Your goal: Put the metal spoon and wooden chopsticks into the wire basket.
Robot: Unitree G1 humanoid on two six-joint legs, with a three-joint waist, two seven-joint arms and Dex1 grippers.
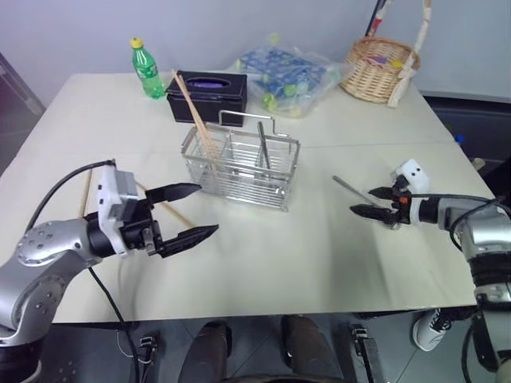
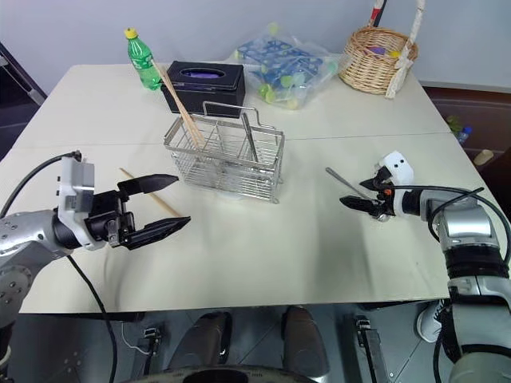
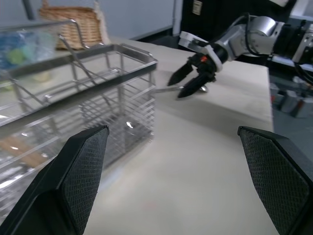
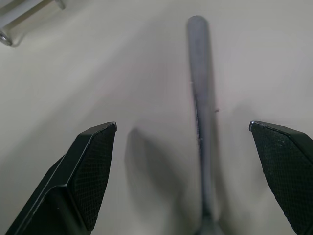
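Note:
The metal spoon (image 1: 351, 188) lies flat on the table, right of the wire basket (image 1: 239, 166). My right gripper (image 1: 363, 201) is open low over it, and the spoon's handle (image 4: 199, 107) runs between the spread fingers. Wooden chopsticks (image 1: 196, 116) lean in the basket's left compartment. One more chopstick (image 1: 174, 211) lies on the table behind my left gripper (image 1: 207, 208), and another (image 1: 85, 191) lies further left. My left gripper hovers open and empty, left of and in front of the basket (image 3: 98, 93).
A grey metal utensil (image 1: 262, 144) stands in the basket. Along the back of the table are a green bottle (image 1: 145, 68), a black tissue box (image 1: 207, 94), a clear bag of packets (image 1: 287, 76) and a wicker basket (image 1: 379, 68).

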